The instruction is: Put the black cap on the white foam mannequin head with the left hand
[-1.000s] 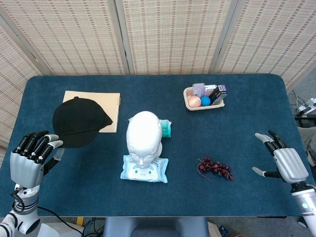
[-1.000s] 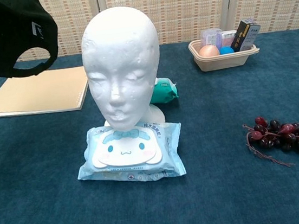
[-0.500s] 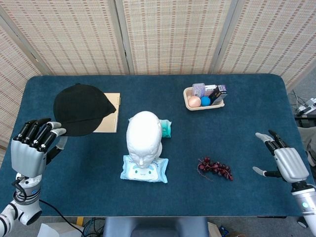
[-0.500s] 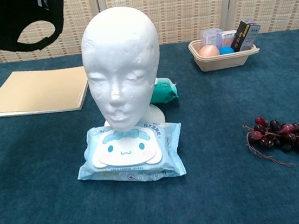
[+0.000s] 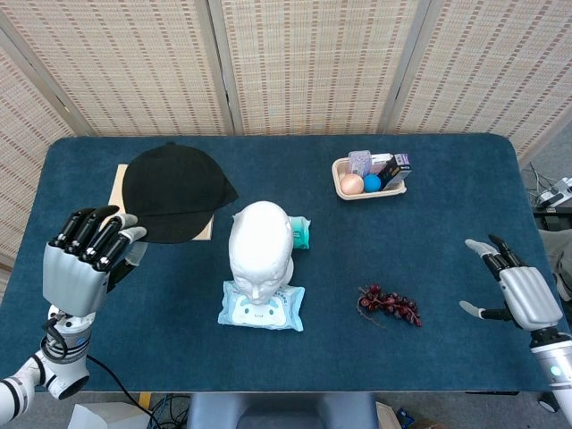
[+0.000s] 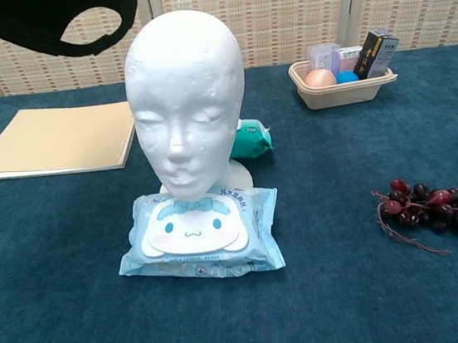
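We hold the black cap (image 5: 175,194) in our left hand (image 5: 88,259), lifted above the bench, just left of the foam head (image 5: 260,241) (carrying step). Next we judge it needs centring over the crown, then lowering.

Both views bright and evenly lit, diffuse light from overhead; shadows on the blue table (image 5: 447,259) soft and short, no glare. The white foam head (image 6: 186,93) shows gentle shading under chin and nose, slightly washed out on top in head view. Focus sharp throughout; mild bending of the table edge in head view.
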Controlling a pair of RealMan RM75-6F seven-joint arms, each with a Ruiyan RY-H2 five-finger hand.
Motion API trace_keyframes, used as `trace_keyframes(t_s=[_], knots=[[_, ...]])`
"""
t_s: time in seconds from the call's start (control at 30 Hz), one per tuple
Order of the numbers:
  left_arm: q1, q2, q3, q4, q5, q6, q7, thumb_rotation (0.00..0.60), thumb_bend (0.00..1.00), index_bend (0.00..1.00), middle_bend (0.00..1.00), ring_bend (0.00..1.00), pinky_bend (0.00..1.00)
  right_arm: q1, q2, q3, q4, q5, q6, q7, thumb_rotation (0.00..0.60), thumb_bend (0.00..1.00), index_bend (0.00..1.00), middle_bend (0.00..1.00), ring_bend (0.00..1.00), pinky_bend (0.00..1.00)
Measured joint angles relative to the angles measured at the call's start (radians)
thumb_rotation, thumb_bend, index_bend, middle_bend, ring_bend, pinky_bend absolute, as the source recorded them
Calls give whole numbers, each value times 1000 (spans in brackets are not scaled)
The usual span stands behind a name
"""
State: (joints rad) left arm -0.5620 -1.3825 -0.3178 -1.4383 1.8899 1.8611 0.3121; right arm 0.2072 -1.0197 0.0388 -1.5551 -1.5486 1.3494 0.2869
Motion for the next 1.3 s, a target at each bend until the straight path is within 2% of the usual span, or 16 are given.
trace_keyframes(t_s=[0.53, 1.3], knots=[[-102, -48, -37, -62, -4, -120, 74, 600, 436, 886, 537, 401, 466, -4, 7, 2, 13, 1, 7, 37, 600, 0, 82, 191, 33, 216], [-205, -160, -29, -86, 8, -232, 155, 600, 435, 889, 536, 402, 467, -8, 16, 5, 27, 4, 11, 80, 600, 0, 82, 191, 33, 216]])
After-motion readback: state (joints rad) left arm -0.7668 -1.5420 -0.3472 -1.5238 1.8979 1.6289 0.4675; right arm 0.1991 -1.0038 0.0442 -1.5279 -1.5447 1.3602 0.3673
